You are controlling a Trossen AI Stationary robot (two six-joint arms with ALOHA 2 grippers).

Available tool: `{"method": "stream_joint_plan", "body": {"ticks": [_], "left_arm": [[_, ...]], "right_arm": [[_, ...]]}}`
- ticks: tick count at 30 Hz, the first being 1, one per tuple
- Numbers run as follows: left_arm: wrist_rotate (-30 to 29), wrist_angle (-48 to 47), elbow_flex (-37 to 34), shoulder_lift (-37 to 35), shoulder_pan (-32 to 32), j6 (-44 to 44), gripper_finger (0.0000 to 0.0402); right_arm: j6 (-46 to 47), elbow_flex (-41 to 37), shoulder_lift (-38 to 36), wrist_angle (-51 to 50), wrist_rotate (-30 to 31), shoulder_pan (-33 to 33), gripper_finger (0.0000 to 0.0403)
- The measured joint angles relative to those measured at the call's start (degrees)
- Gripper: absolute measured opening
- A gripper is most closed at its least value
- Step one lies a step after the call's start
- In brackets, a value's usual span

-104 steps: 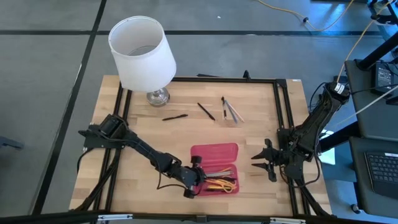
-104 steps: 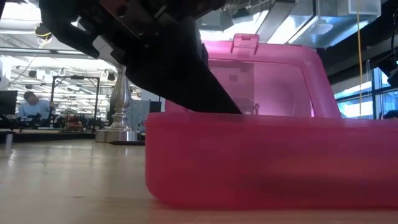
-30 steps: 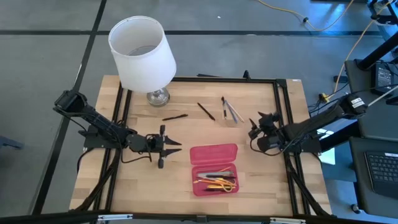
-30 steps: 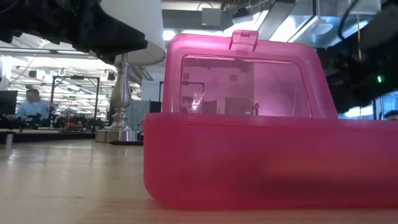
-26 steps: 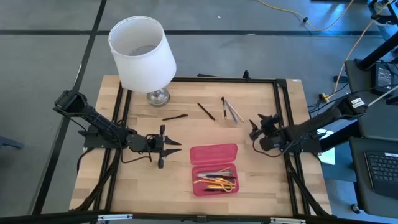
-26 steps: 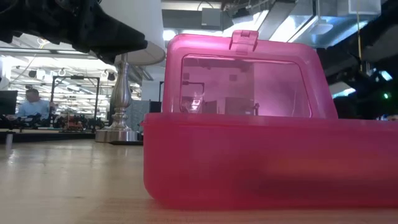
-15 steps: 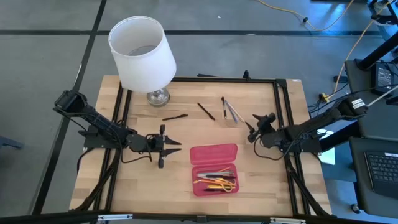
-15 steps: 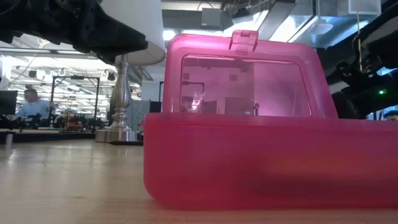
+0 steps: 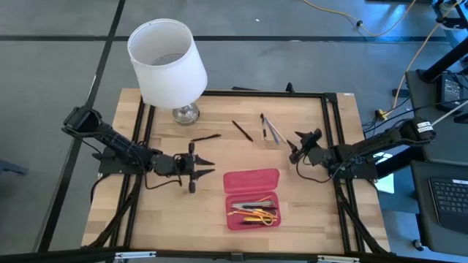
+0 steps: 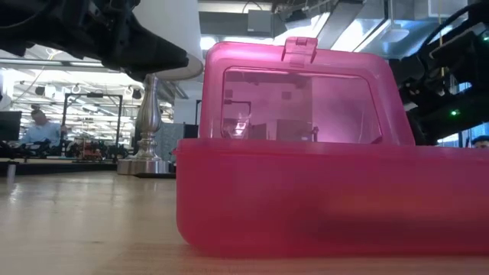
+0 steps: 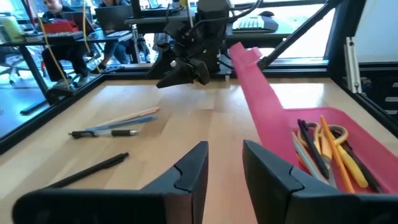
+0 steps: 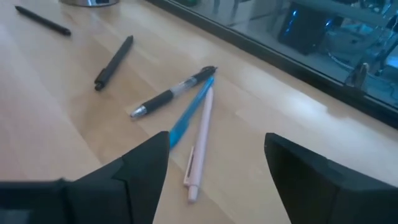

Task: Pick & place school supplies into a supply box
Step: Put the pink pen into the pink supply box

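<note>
The red-pink supply box (image 9: 252,208) lies open near the table's front middle, its lid (image 9: 251,179) swung toward the far edge. It holds several pens and the yellow-handled scissors (image 11: 333,149). My left gripper (image 9: 208,167) is open and empty to the left of the box. My right gripper (image 9: 291,152) is open and empty, to the right of a cluster of three pens (image 9: 271,130). These are a black-and-clear one (image 12: 174,93), a blue one (image 12: 189,113) and a pale one (image 12: 199,149). Two black pens (image 9: 205,137) (image 9: 243,130) lie flat farther left.
A lamp with a white shade (image 9: 167,62) stands on a metal foot (image 9: 185,113) at the table's far left. A black frame (image 9: 333,131) runs along the table's edges. Bare wood lies to the left and right of the box. A person sits in the room behind (image 10: 34,126).
My right gripper has gone toward the table's left and far edge, closer to the cluster of three pens, still open. My left gripper has gone toward the table's left and far edge. The box and pens have not moved.
</note>
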Motion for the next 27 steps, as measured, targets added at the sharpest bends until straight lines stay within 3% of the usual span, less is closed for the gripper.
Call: {"method": "stream_joint_plan", "body": {"ticks": [12, 19, 27], "left_arm": [[0.0, 0.0, 0.0, 0.0, 3.1, 0.5, 0.0089], [0.4, 0.0, 0.0, 0.0, 4.5, 1.0, 0.0093], [0.4, 0.0, 0.0, 0.0, 4.8, 1.0, 0.0087]], "right_arm": [[-1.4, 0.0, 1.7, 2.5, -5.5, -8.5, 0.0266], [-9.1, 0.0, 6.9, 14.5, -16.3, -16.4, 0.0266], [-10.3, 0.0, 12.3, 17.9, -21.1, -21.6, 0.0266]]}}
